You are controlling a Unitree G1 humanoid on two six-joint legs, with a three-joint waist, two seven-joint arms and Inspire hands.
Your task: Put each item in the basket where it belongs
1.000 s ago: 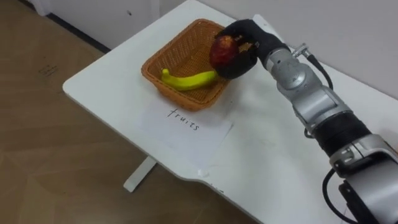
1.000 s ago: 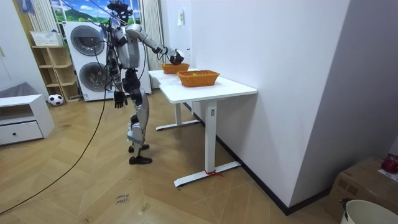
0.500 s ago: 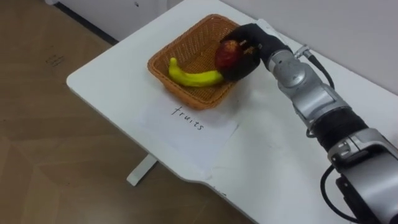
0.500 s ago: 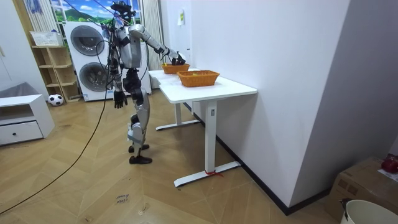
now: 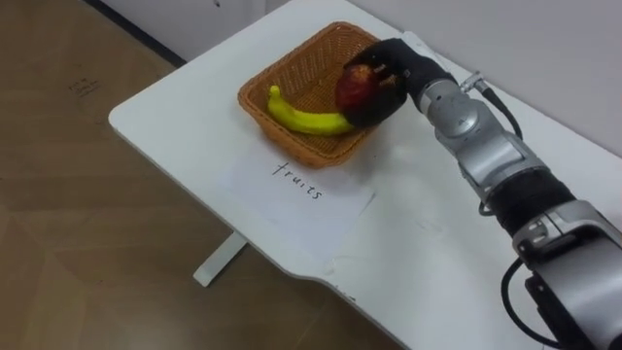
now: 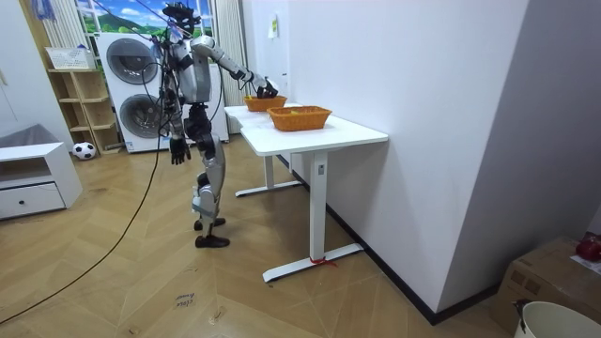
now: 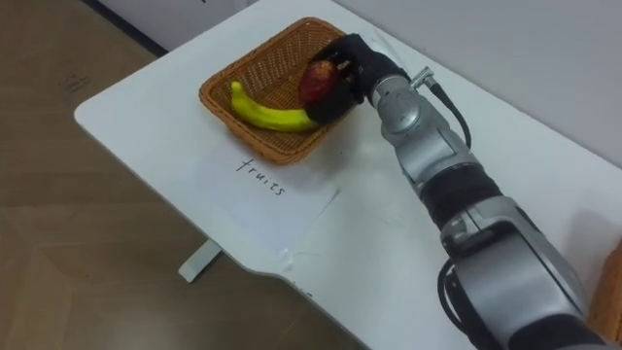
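Home room: stacked washing machines, open shelf, ball, herringbone wood floor.

A white table carries a wicker basket and paper sheet.

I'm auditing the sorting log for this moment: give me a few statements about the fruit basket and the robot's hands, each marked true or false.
1. The right hand is curled round a red apple. True.
2. The banana lies on the table, outside the wicker basket. False: it lies inside the basket.
3. A sheet of paper lies on the table in front of the basket. True.
4. The left hand rests on the table. False: it hangs at the robot's side.
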